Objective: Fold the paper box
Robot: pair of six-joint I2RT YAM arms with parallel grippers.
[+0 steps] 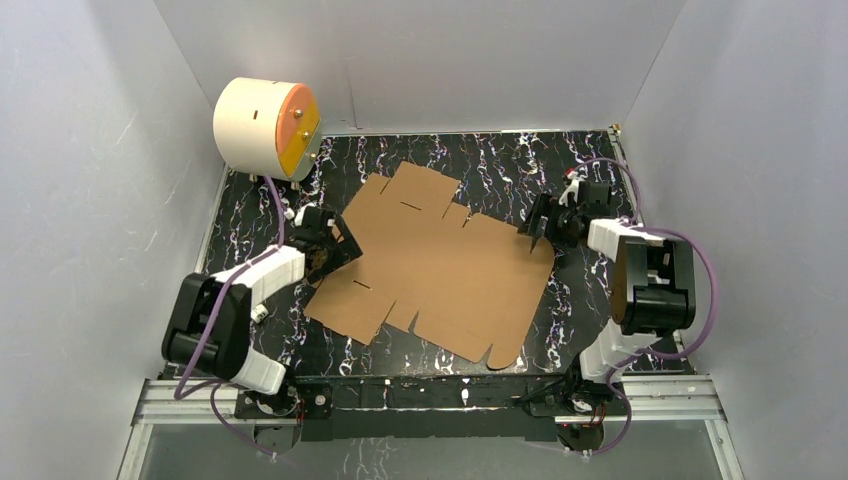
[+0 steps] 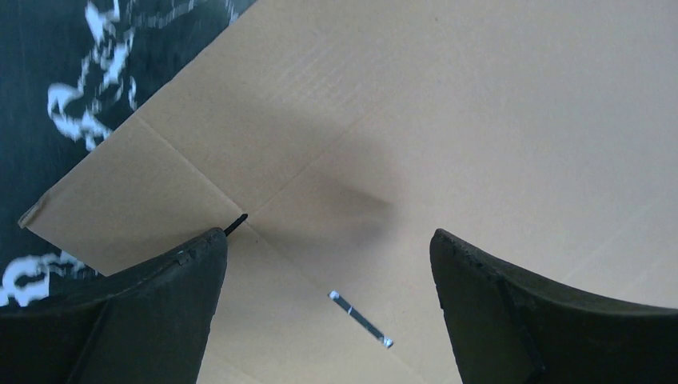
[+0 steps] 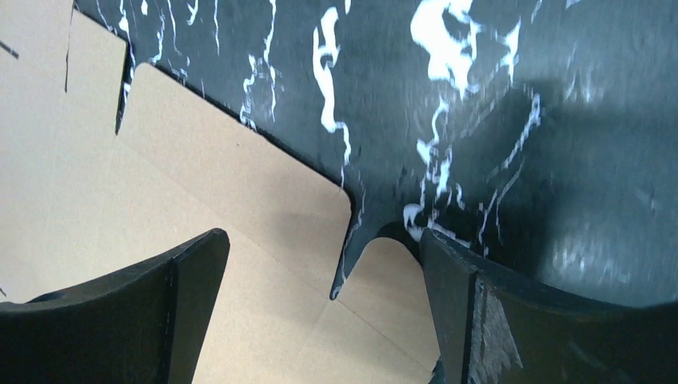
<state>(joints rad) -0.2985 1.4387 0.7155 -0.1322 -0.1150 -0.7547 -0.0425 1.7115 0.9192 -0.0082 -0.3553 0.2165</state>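
Note:
The paper box [image 1: 440, 265] is a flat brown die-cut cardboard sheet with flaps and slits, lying on the black marbled table [image 1: 590, 170]. My left gripper [image 1: 335, 247] is open over the sheet's left edge. In the left wrist view the left gripper [image 2: 328, 240] has its jaws wide apart above the cardboard [image 2: 480, 120], over a crease and a short slit [image 2: 360, 318]. My right gripper [image 1: 537, 225] is open at the sheet's right edge. In the right wrist view the right gripper [image 3: 324, 240] straddles a notch between two rounded flaps of the sheet [image 3: 200, 184]. Neither gripper holds anything.
A cream cylinder with an orange face [image 1: 265, 125] stands at the back left, off the sheet. White walls close in the table on the left, back and right. Bare marbled tabletop [image 3: 496, 120] lies to the right of the sheet.

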